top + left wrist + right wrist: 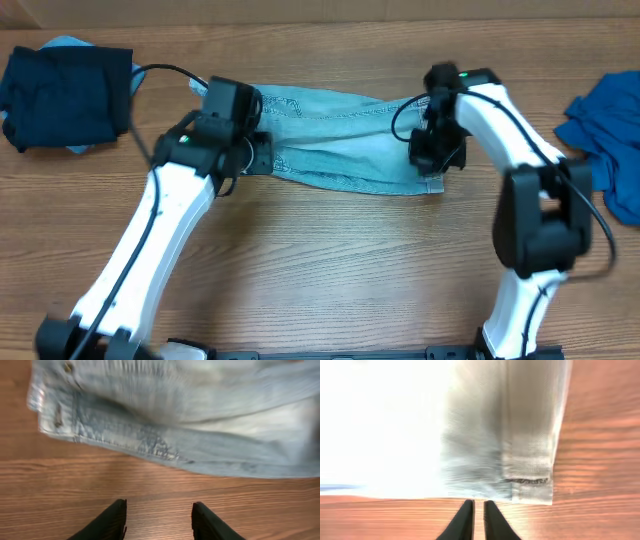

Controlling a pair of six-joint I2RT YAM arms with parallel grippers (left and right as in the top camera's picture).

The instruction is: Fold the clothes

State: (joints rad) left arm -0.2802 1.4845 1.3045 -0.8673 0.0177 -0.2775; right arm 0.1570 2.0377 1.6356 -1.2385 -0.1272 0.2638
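Pale washed-blue denim shorts (340, 140) lie flat across the middle of the wooden table. My left gripper (262, 155) is at their left end. In the left wrist view its fingers (159, 510) are open and empty over bare wood, short of the denim edge with its stitched seam (175, 425). My right gripper (435, 160) is at the shorts' right end. In the right wrist view its fingers (478, 507) are almost closed with only wood between them, just short of the folded hem (520, 435).
A dark navy garment (65, 95) lies at the far left on top of a pale blue piece (70, 42). A royal-blue garment (610, 130) lies crumpled at the far right edge. Bare wood (340, 260) runs along the front.
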